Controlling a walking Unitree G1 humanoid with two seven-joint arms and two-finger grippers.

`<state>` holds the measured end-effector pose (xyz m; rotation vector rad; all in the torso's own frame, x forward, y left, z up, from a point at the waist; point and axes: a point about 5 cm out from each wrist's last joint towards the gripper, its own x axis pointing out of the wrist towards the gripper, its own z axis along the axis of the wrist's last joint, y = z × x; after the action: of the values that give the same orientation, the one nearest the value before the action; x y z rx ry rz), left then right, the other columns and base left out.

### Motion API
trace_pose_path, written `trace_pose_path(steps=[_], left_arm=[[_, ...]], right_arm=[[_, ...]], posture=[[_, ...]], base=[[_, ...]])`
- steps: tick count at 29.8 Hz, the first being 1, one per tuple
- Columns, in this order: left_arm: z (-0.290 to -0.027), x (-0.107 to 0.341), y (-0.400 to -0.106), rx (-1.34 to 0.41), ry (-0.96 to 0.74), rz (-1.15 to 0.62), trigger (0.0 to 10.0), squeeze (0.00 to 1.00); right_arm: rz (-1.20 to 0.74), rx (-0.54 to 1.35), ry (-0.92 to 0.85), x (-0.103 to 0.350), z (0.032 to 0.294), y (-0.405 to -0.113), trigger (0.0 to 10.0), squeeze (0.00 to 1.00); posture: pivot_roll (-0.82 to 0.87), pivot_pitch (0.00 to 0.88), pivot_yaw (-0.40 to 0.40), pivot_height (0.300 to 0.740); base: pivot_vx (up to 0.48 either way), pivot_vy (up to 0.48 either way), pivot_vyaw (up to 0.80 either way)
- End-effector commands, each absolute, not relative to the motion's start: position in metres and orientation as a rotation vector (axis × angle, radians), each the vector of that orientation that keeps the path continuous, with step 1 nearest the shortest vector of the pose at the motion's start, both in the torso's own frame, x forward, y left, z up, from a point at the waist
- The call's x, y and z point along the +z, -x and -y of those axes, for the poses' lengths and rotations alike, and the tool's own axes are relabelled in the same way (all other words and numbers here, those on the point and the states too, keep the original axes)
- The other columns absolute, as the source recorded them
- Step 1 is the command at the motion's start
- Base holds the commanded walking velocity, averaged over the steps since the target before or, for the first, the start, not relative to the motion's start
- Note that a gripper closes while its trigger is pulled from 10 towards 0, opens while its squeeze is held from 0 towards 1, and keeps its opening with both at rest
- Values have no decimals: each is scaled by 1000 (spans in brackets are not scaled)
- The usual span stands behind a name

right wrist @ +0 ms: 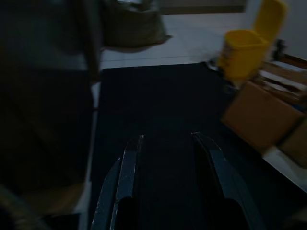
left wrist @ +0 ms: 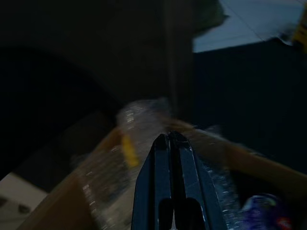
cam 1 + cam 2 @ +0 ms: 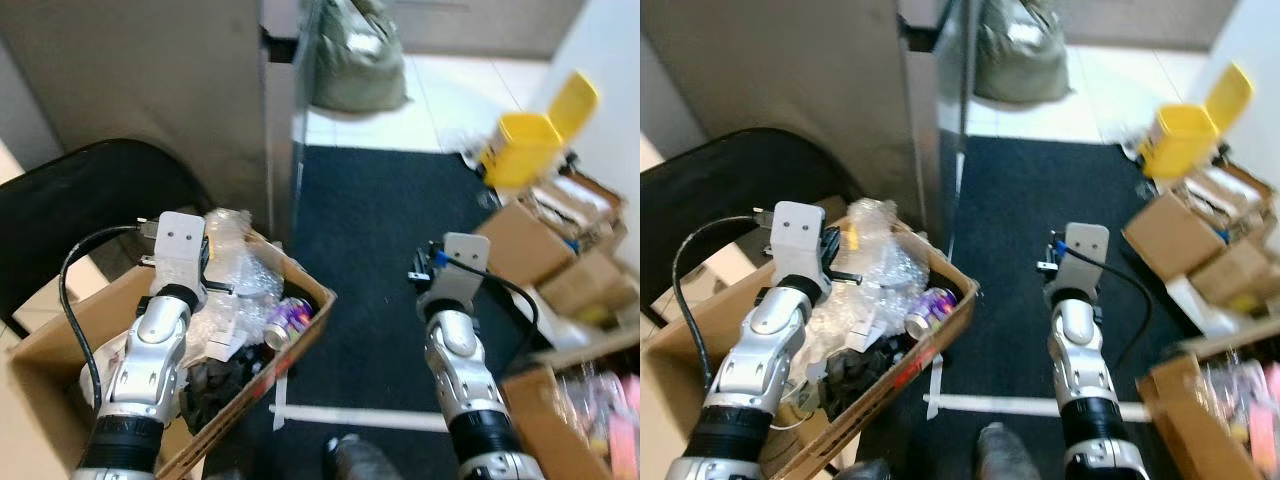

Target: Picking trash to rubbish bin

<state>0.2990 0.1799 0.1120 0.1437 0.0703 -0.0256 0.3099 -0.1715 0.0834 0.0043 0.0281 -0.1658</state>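
Left gripper (image 2: 171, 139) is pinched shut on nothing, over the cardboard box (image 3: 40, 355) of trash; right gripper (image 1: 167, 143) gapes empty. Yellow bin (image 3: 520, 145) sits at two o'clock, nearer the right arm.

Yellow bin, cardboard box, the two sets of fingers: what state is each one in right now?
Yellow bin: upright, lid flipped open.
Cardboard box: open-topped, holding clear plastic wrap and a purple can.
Purple can: lying on its side.
Left gripper: fingers shut, empty, over the box.
Right gripper: fingers open, empty, over the dark carpet.
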Motion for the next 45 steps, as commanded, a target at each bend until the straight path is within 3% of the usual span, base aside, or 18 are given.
trace_pose_path(steps=[1, 45], left_arm=[[-181, 106, -297, -37, -161, -101, 10000, 0], [-181, 104, -299, -51, -186, -121, 10000, 0]], right_arm=[[-53, -178, 12, 78, 174, -307, 10000, 0], [-89, -245, 23, 69, 180, -303, 10000, 0]], posture=[[38, 88, 15, 740], [39, 62, 19, 740]], base=[[0, 0, -800], [0, 0, -800]])
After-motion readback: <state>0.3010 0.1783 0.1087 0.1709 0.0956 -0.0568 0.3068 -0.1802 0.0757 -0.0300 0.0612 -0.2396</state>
